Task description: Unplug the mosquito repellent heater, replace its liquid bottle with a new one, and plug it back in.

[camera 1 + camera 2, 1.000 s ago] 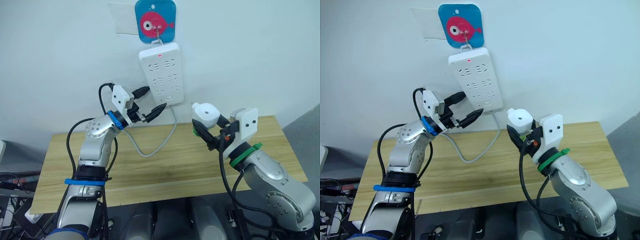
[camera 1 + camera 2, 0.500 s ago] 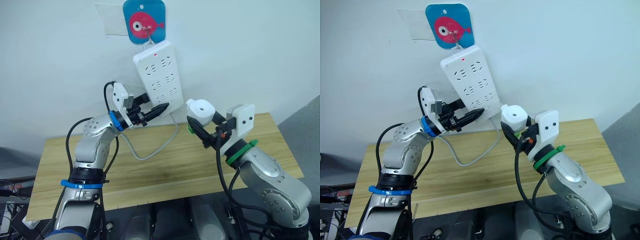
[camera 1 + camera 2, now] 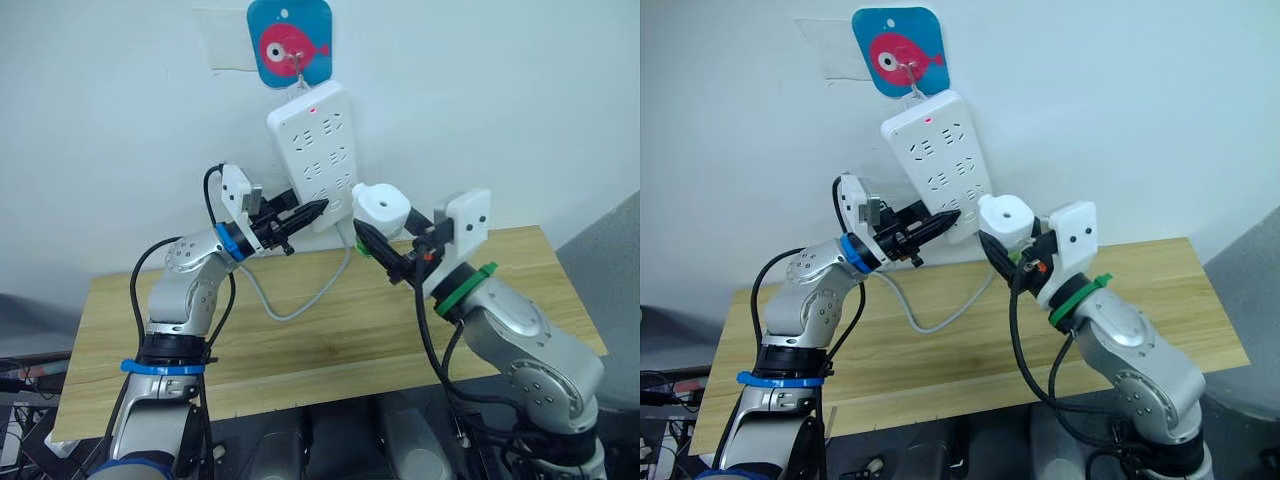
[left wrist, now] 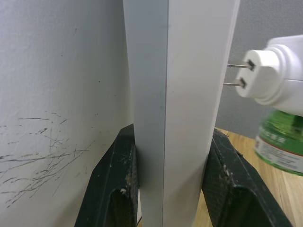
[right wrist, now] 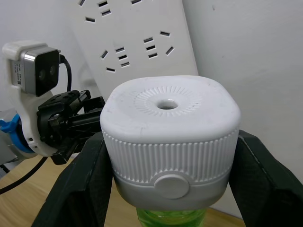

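Observation:
The white mosquito repellent heater (image 3: 380,208) has a green liquid bottle (image 4: 279,144) under it, and my right gripper (image 3: 392,240) is shut on its sides. It hangs in the air just right of the white power strip (image 3: 318,140). Its two metal prongs point at the strip's face, a short gap away. The right wrist view looks onto the heater's vented top (image 5: 168,137), with a black finger on each side. My left gripper (image 3: 310,212) is shut on the strip's lower end, with one finger (image 4: 118,179) behind it and one in front.
The power strip hangs on the wall from a blue fish hook plaque (image 3: 290,42). Its grey cable (image 3: 300,295) loops down onto the wooden table (image 3: 330,340). The wall stands close behind both grippers.
My left gripper has closed from wide open onto the strip's lower end. The right arm has carried the heater up and left, close to the strip's face.

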